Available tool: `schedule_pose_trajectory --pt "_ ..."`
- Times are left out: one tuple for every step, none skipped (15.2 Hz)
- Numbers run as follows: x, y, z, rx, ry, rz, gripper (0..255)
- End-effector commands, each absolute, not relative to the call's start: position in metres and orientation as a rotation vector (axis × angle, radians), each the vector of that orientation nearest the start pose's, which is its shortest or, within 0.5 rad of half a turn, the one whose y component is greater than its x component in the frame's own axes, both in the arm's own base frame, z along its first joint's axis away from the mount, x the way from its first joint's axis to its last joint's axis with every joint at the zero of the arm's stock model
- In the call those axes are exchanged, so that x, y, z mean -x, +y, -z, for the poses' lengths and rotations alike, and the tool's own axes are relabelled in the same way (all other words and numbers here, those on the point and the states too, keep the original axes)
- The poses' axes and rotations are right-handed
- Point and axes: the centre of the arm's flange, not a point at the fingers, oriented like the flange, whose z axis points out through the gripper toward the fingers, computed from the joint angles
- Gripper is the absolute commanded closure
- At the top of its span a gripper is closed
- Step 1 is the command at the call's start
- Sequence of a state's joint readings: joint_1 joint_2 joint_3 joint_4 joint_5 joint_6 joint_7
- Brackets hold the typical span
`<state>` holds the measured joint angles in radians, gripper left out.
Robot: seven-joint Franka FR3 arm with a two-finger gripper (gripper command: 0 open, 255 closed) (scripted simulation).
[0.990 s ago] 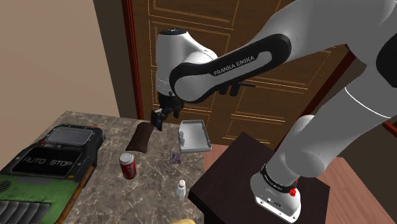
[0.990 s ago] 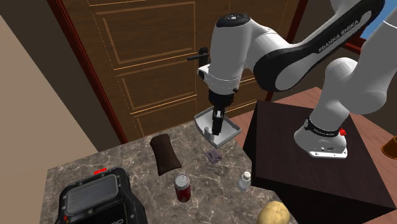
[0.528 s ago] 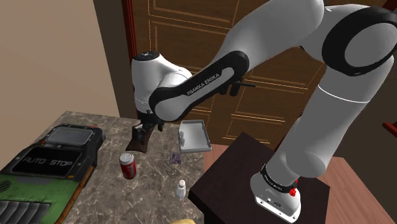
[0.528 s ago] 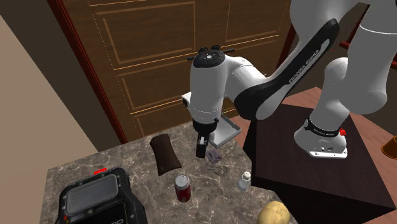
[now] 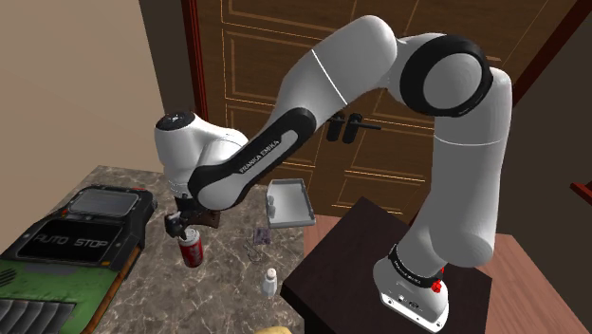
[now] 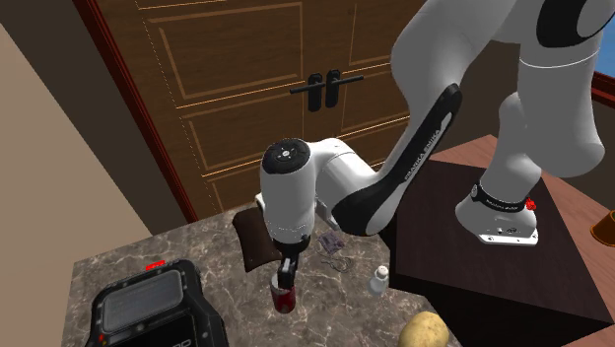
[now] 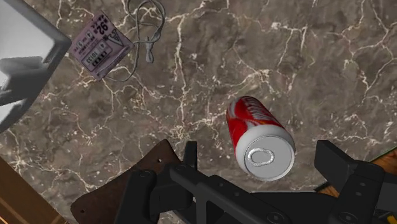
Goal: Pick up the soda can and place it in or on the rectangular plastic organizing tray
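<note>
The red soda can [image 5: 192, 250] stands upright on the marble counter, also seen as the can [image 6: 285, 294]. My black gripper [image 5: 179, 228] hangs just above it, fingers pointing down. In the wrist view the can [image 7: 257, 135] sits below and between the two fingers [image 7: 189, 154], which stand apart without touching it, so the gripper [image 7: 262, 159] is open. The pale grey rectangular tray [image 5: 290, 203] rests at the counter's far edge by the door, with a small white object inside; its corner [image 7: 28, 48] shows beyond a paper tag.
A brown pouch [image 6: 254, 240] lies beside the can. A purple tag with a wire loop [image 7: 100, 48] lies between can and tray. A small white bottle [image 5: 271, 280] stands near the counter's edge. A dark "AUTO STOP" device [image 5: 81, 232] takes the shoulder view's left. A potato [image 6: 426, 330] sits nearby.
The arm has swung from near the tray toward the shoulder view's left and come down, bringing the gripper over the soda can. The can has not moved.
</note>
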<state>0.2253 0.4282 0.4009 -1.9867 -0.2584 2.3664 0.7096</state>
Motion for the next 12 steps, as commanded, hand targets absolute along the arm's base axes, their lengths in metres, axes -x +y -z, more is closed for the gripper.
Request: schedule_pose_trajectory --pt "-0.509 0.363 -0.241 3.155 -0.107 0.007 0" --pt "-0.513 0.37 -0.233 3.155 -0.106 0.005 0" --pt "-0.513 0.37 -0.228 3.155 -0.106 0.005 0" --pt "-0.513 0.37 -0.222 3.155 -0.106 0.005 0" --pt "-0.513 0.37 -0.217 3.155 -0.106 0.005 0" --pt "-0.513 0.37 -0.212 3.155 -0.106 0.005 0" --pt "-0.513 0.37 -0.207 3.155 -0.106 0.005 0" --pt "-0.513 0.37 -0.201 3.155 -0.106 0.005 0" --pt "-0.513 0.37 -0.196 3.155 -0.106 0.005 0" --pt "-0.513 0.369 -0.193 3.155 -0.106 0.005 0" --pt "-0.513 0.369 -0.193 3.155 -0.106 0.005 0" --pt "-0.513 0.369 -0.193 3.155 -0.106 0.005 0"
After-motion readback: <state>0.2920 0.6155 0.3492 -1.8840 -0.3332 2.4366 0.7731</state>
